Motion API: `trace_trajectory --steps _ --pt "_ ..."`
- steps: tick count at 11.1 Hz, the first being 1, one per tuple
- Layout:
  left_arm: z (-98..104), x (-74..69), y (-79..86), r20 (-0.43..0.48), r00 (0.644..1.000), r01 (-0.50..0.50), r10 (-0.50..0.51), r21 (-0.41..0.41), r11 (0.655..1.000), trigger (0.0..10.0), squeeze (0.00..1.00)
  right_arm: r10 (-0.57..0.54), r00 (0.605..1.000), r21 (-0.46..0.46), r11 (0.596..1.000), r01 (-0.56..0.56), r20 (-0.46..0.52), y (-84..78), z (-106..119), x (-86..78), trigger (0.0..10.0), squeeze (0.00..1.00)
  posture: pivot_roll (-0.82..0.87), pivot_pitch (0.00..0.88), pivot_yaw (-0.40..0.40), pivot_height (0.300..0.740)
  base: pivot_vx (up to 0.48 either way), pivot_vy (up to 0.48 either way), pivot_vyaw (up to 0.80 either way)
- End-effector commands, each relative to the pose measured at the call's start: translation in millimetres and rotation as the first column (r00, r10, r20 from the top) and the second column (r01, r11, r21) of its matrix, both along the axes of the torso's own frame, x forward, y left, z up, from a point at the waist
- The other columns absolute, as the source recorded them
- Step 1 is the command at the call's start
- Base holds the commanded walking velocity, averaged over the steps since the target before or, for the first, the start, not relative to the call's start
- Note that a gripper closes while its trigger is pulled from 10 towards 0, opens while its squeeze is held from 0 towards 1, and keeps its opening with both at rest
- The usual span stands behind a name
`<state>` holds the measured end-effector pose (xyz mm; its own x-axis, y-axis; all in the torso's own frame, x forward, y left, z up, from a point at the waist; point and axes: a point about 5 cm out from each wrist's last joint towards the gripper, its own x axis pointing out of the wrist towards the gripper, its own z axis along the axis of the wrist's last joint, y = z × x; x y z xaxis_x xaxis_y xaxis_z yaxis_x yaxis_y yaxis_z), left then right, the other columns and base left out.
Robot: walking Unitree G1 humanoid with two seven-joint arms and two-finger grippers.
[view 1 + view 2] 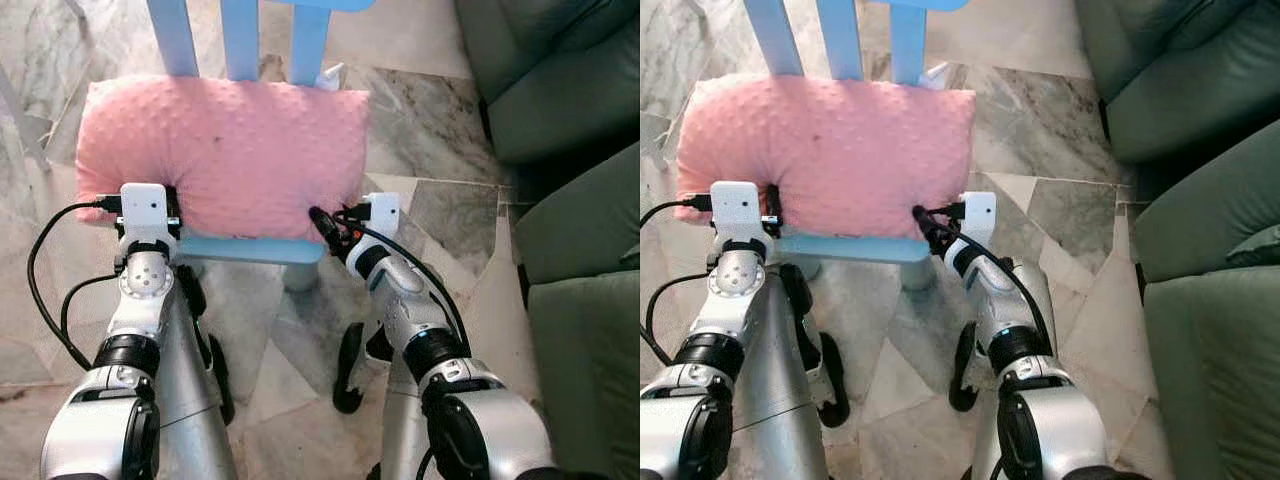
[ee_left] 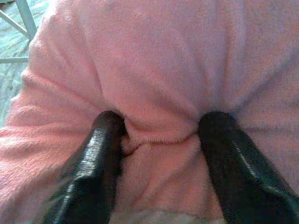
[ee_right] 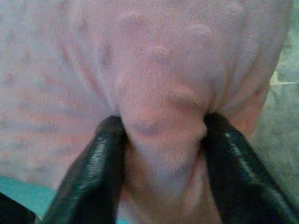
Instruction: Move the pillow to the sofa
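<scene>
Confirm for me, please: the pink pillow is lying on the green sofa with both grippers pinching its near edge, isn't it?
Not quite. The pink pillow lies on a light blue chair, as the left eye view shows; the green sofa stands off to the robot's right. The rest holds: the left gripper and right gripper each pinch its near edge.
</scene>
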<state>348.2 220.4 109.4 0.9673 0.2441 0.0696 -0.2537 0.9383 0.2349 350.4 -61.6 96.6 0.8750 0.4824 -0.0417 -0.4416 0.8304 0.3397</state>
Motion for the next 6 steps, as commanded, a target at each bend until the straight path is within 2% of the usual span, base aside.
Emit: trace_trajectory --steps 1,6 --pt "-26.0 -10.2 -2.8 -0.106 0.994 0.007 -0.007 -0.008 1.0 0.0 0.0 0.004 0.997 -0.015 1.0 -0.005 -0.076 -0.9 -18.6 -8.2 0.0 0.0 -0.05 0.503 -0.131 0.472 0.0 0.0 0.0" --pt "-27.5 -10.7 -3.9 -0.095 0.995 0.006 -0.008 -0.021 1.0 0.0 0.0 0.016 0.997 -0.022 1.0 -0.017 -0.082 2.4 -23.2 -11.8 0.0 0.0 -0.05 0.499 -0.137 0.472 0.0 0.0 0.0"
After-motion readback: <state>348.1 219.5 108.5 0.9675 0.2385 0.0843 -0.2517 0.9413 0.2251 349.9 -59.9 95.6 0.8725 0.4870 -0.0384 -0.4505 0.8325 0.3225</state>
